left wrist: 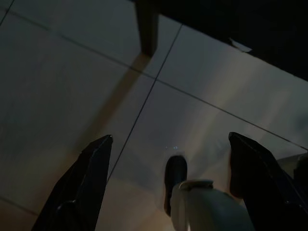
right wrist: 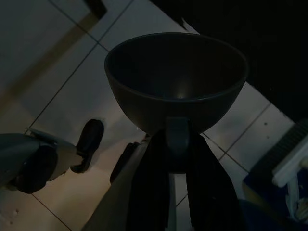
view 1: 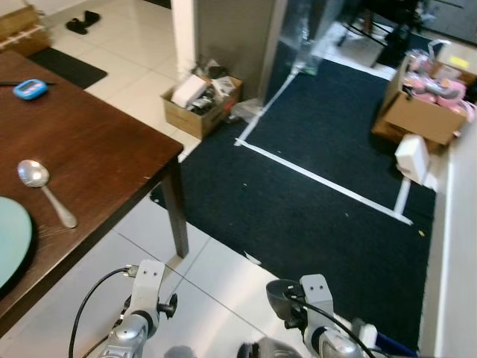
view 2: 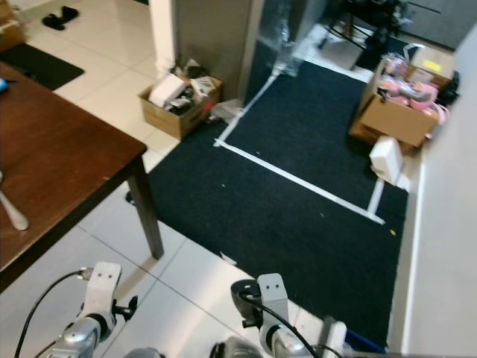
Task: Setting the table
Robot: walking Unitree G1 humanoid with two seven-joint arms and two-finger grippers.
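A dark round bowl (right wrist: pixel 175 79) is held clamped by the right gripper (right wrist: pixel 179 144) low over the floor beside the dark brown wooden table (view 1: pixel 97 149), the left gripper (left wrist: pixel 168 159) hanging spread and empty; the bowl should be carried level and set beside the silver metal spoon (view 1: pixel 45 190).

Head cameras look down at table (view 1: pixel 89 149) and floor (view 1: pixel 216 283); wrist cameras (close) share those tiles.

Two silver arms end in pale wrist blocks; a black cable (view 1: pixel 86 302) loops beside the left arm (view 1: pixel 138 317).
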